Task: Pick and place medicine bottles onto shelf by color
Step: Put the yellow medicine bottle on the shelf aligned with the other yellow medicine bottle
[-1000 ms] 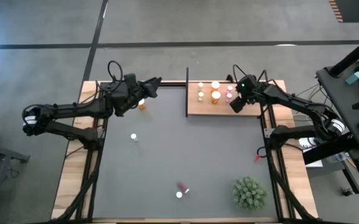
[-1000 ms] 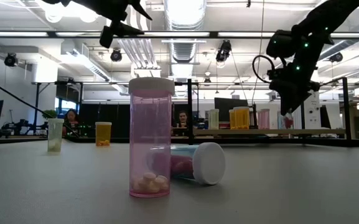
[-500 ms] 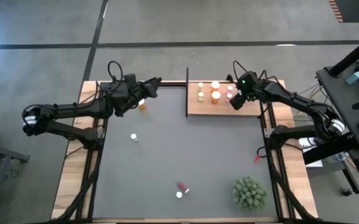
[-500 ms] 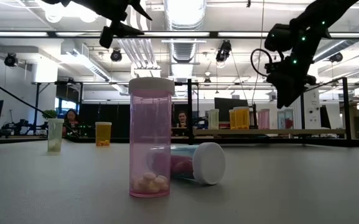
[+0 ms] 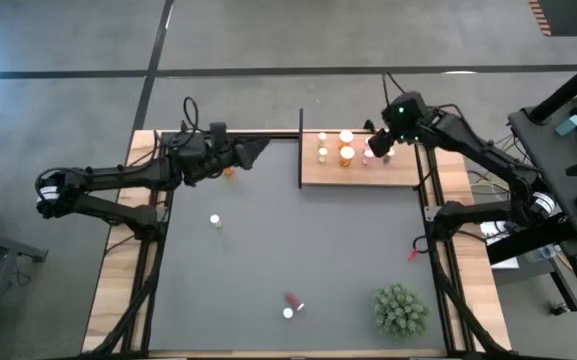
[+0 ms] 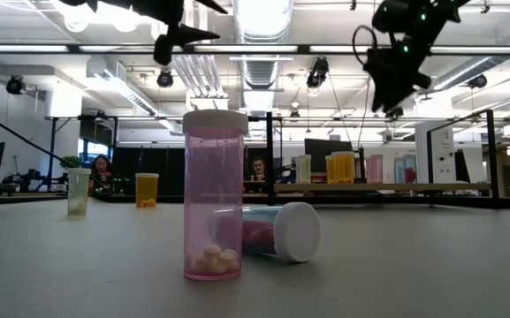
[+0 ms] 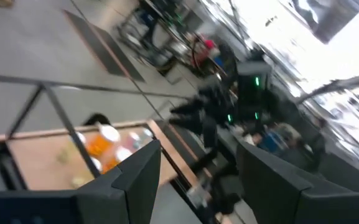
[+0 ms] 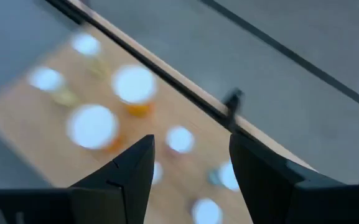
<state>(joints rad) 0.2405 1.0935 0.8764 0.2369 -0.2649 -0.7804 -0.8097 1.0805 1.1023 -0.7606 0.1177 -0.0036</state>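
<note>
Looking first at my right gripper (image 5: 378, 147), I see it above the shelf (image 5: 408, 175) with its fingers spread and nothing between them; my left gripper (image 5: 251, 148) is also spread and empty, close to an orange bottle (image 5: 229, 170) on the mat (image 5: 348, 260). Several medicine bottles (image 5: 346, 148) stand on the shelf already. I judge four are left: the orange one, a white-capped bottle (image 5: 214, 221), a pink bottle and a blue bottle (image 5: 290, 304).

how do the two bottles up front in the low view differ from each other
The standing pink bottle is upright with its white cap on top; the lying blue bottle is on its side behind it, its cap facing sideways. Pale pills show at the bottom of the standing one; what the lying one holds cannot be made out. The standing one partly hides the lying one. Both have see-through bodies and white caps and rest on the dark mat.
</note>
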